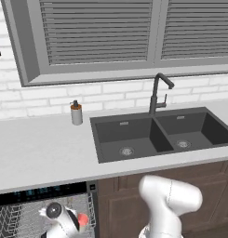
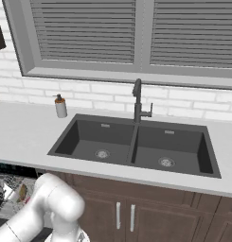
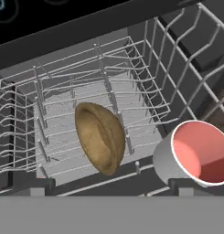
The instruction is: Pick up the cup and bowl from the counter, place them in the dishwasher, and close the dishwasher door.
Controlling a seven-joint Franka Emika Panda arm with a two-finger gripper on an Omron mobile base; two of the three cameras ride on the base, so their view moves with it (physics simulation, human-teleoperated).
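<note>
The dishwasher (image 1: 41,191) stands open under the counter (image 1: 41,148), with its wire rack (image 3: 145,59) pulled into sight. The brown bowl (image 3: 99,137) leans on its edge among the rack's tines. To its right the white cup (image 3: 195,153) lies on its side in the rack, red inside facing me. My gripper (image 3: 112,186) hovers just over the rack, open, with nothing between its fingers. The cup sits just beyond the right fingertip (image 3: 191,183). From the left base view the cup (image 1: 82,219) shows beside my hand (image 1: 57,214). The dishwasher door is out of view.
A grey soap dispenser (image 1: 77,113) stands on the counter left of the dark double sink (image 1: 157,135) with its black faucet (image 1: 157,93). Brown wooden cabinets (image 1: 124,200) flank the dishwasher on the right. The rack's side wires (image 3: 195,55) rise close on the right.
</note>
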